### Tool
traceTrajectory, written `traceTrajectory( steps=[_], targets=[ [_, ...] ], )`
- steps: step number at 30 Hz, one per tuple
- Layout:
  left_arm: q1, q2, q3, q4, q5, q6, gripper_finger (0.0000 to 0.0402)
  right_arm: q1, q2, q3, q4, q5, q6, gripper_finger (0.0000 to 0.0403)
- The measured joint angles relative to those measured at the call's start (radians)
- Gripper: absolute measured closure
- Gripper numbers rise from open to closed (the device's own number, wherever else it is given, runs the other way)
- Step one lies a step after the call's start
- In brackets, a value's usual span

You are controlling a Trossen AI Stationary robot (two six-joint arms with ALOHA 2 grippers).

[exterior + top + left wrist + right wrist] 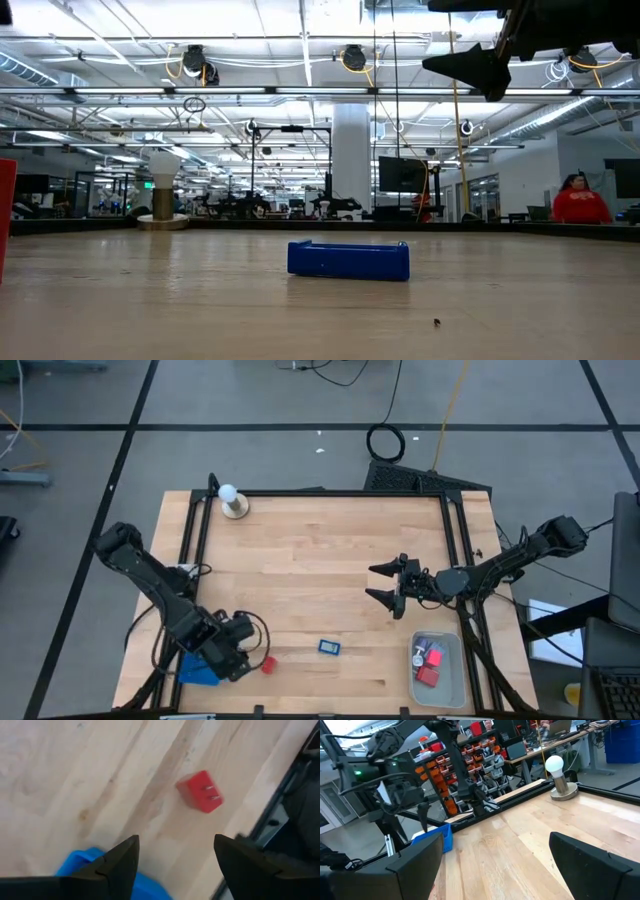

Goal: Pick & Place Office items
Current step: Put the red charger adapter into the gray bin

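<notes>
**Red block loose by the left gripper, blue piece mid-table, right gripper waiting open**

At the table's near-left corner the left gripper (248,657) hangs low over the wood, its jaws spread with nothing between them. Partly under it sits the blue tray (200,668), whose edge shows just behind the fingers in the left wrist view. Just to the right of the gripper lies a red block (200,791) (two small metal prongs show on one face), flat on the table and touching neither finger.

Farther right, near the front edge and about mid-table, a small blue piece (329,647) lies alone on the wood; the low view shows it as a flat blue slab.

At the far-left corner stands the white light bulb in its round-based metal holder (233,503).

The right gripper (383,584) hovers above the right half of the table, jaws wide apart and empty. Near the front-right corner the pale bin (455,680) holds red blocks (430,668) and a pale-blue bit.
</notes>
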Motion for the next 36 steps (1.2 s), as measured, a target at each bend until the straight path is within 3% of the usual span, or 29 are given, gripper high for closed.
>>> traceTrajectory(
  steps=[10, 17, 28, 36],
  targets=[
    [-0.012, 0.196, 0.201, -0.013, -0.011, -0.152, 0.0192, 0.0, 0.0, 0.0, 0.0, -0.176, 0.003, 0.0046],
    [-0.01, 0.26, 0.216, 0.004, 0.027, -0.219, 0.0194, 0.006, 0.0, 0.0, -0.002, -0.281, 0.003, 0.0046],
    [0.011, 0.27, 0.216, 0.069, -0.077, -0.318, 0.0194, 0.055, 0.0, 0.0, -0.038, -0.289, -0.005, 0.0046],
    [0.051, 0.322, 0.216, 0.082, -0.002, -0.326, 0.0195, 0.084, 0.0, 0.0, -0.076, -0.288, -0.01, 0.0046]
  ],
)
